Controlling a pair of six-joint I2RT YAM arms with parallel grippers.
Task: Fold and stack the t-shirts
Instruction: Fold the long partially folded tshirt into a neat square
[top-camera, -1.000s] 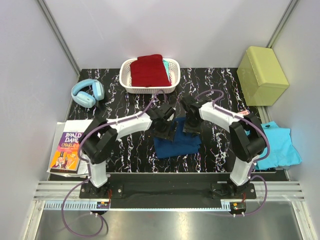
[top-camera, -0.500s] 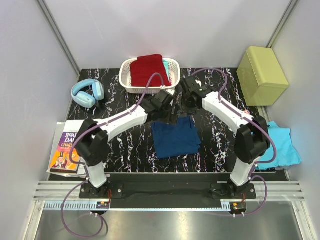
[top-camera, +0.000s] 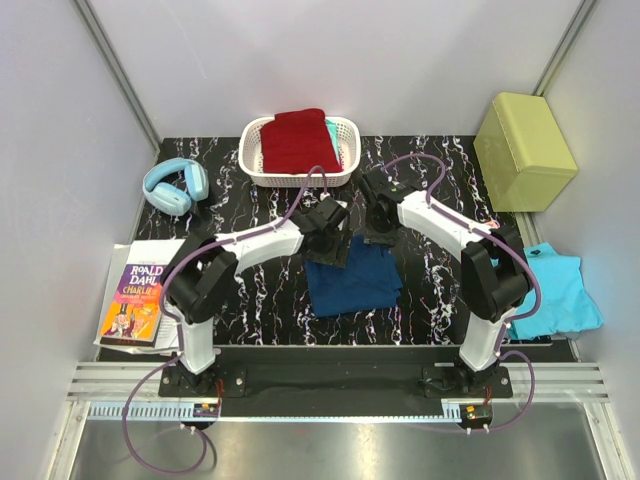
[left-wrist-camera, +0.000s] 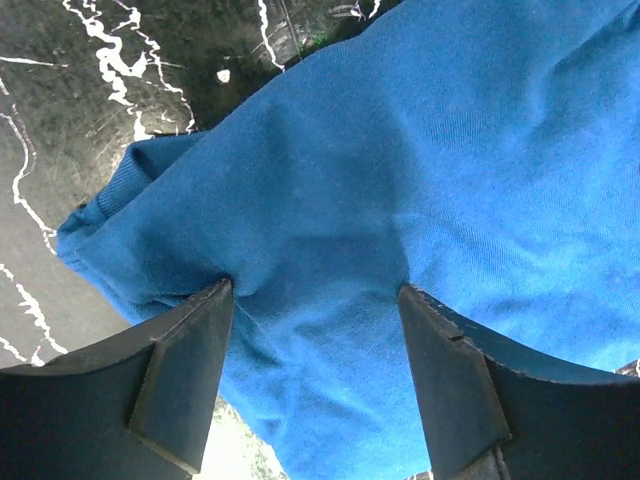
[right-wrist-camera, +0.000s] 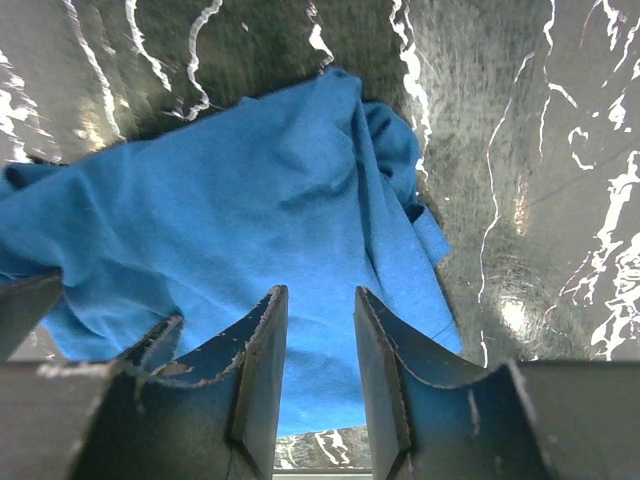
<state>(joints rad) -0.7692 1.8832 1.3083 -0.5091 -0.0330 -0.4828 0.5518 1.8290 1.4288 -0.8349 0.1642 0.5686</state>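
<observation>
Shirts: 3. Blue tee folded at frame centre, dark red tee in basket top centre, turquoise tee at right edge.
Grippers: 2. Left gripper has fingers wide apart, tips on the blue knit. Right gripper has fingers narrowly apart, nothing pinched.
Change: half a second ago both were up nearer the basket; now back at the blue tee's top edge.
Textures: tee is soft knit, rough rectangle. Table is black with white veins. Basket is white lattice.

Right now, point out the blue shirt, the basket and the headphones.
blue shirt (top-camera: 355, 285), top view, middle of the folded cloth.
basket (top-camera: 300, 179), top view, its near wall.
headphones (top-camera: 168, 198), top view, near ear cup.
</observation>
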